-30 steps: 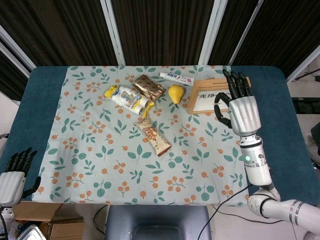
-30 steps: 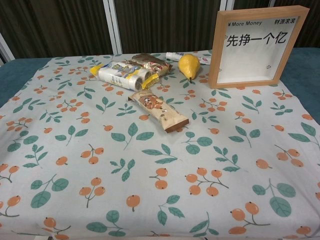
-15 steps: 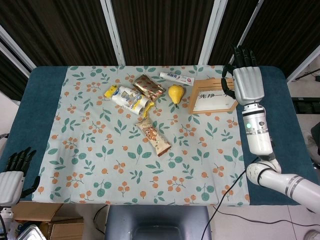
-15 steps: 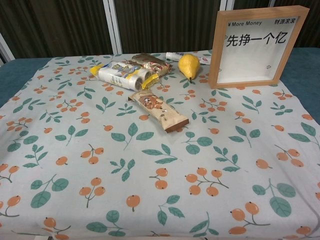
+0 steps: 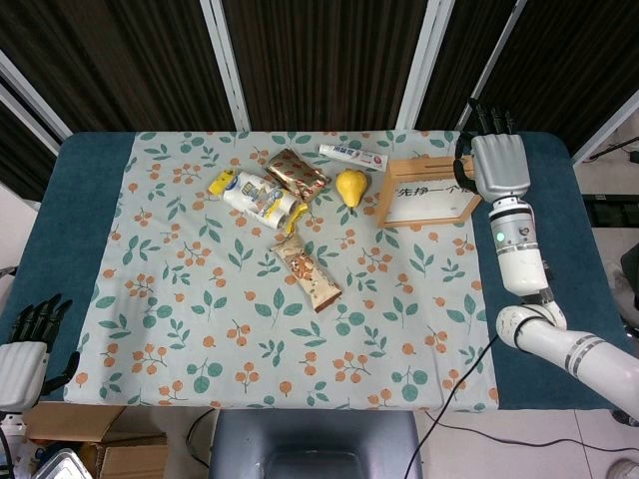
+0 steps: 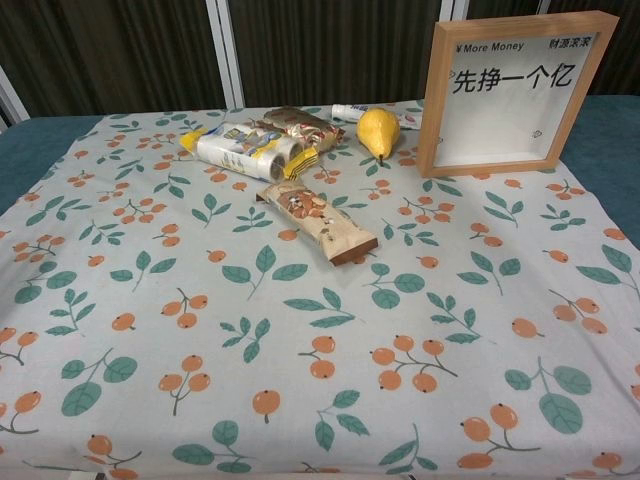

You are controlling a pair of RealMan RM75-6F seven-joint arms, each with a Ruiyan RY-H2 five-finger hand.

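My right hand (image 5: 496, 162) hovers at the right end of the wooden picture frame (image 5: 426, 192), fingers spread and pointing away, holding nothing. My left hand (image 5: 27, 351) hangs off the table's front left corner, open and empty. The frame (image 6: 510, 92) stands upright with Chinese lettering. To its left lie a yellow pear (image 5: 350, 187) (image 6: 378, 133), a toothpaste tube (image 5: 351, 156), a brown patterned packet (image 5: 298, 173), a white-and-yellow packet (image 5: 260, 198) (image 6: 243, 150) and a nut bar (image 5: 308, 272) (image 6: 314, 222). Neither hand shows in the chest view.
A leaf-and-berry cloth (image 5: 200, 329) covers the blue table (image 5: 80, 200). Cardboard boxes (image 5: 85, 439) sit on the floor by my left hand. A grey chair back (image 5: 315, 444) stands at the front edge. Dark curtains hang behind.
My right hand has moved from over the frame's right part toward the far right, ending beside the frame's right end. The left hand and the objects have stayed still.
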